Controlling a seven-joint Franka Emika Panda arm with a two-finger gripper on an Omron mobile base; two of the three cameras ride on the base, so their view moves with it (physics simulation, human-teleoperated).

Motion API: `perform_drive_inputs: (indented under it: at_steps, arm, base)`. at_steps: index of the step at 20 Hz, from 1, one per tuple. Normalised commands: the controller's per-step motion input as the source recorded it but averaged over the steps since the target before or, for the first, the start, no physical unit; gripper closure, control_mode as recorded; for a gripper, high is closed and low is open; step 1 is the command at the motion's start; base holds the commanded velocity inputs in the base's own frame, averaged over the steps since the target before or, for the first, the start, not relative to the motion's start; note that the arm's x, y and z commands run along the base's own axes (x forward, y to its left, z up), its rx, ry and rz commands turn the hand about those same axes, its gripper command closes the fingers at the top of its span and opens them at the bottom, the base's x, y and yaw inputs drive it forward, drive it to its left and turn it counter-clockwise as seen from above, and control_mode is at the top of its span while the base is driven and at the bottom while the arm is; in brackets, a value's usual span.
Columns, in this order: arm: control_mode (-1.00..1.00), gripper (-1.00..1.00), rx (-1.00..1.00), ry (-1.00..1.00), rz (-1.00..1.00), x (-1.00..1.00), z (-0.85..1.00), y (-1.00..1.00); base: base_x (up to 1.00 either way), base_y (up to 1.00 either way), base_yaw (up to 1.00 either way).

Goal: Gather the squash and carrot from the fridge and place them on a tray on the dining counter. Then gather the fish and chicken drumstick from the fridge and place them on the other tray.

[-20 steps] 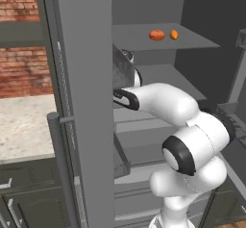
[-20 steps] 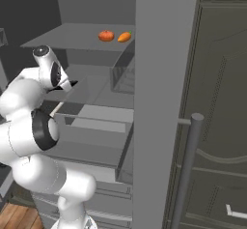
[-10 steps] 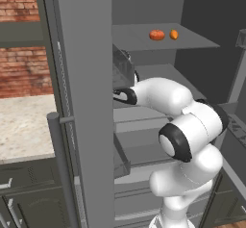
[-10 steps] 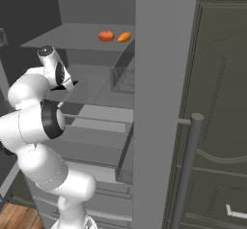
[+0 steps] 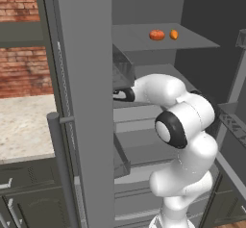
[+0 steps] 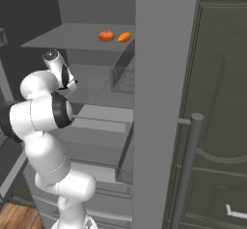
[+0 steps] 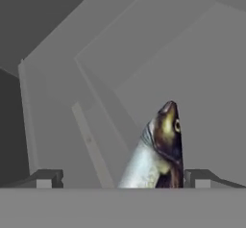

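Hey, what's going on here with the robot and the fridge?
The white robot arm is reaching into the open fridge after the fish. In the hand view the gripper is open, with the fish lying between its two fingertips, not yet gripped. On the top shelf, the squash and carrot sit side by side, not yet gathered.
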Motion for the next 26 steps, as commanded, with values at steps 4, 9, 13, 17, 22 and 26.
perform_drive_inputs:
  at_steps: [4, 9, 13, 17, 22, 26]
  arm:
    - [-1.0, -1.0, 0.0, 0.05, -0.02, 0.3, -0.08, 0.16]
    - [-1.0, -1.0, 0.0, 0.1, -0.02, 0.1, -0.16, 0.17]
    - [-1.0, -1.0, 0.0, 0.03, -0.01, -0.04, -0.29, 0.1]
    - [-1.0, -1.0, -0.01, 0.01, 0.0, -0.08, -0.22, 0.06]
    - [-1.0, -1.0, 0.0, 0.0, 0.0, 0.0, 0.0, 0.0]
    - [-1.0, 1.0, 0.0, 0.0, 0.0, 0.0, 0.0, 0.0]
  base:
    - [0.0, 0.0, 0.0]
    - [0.0, 0.0, 0.0]
    - [0.0, 0.0, 0.0]
    - [0.0, 0.0, 0.0]
    - [0.0, 0.0, 0.0]
    - [0.0, 0.0, 0.0]
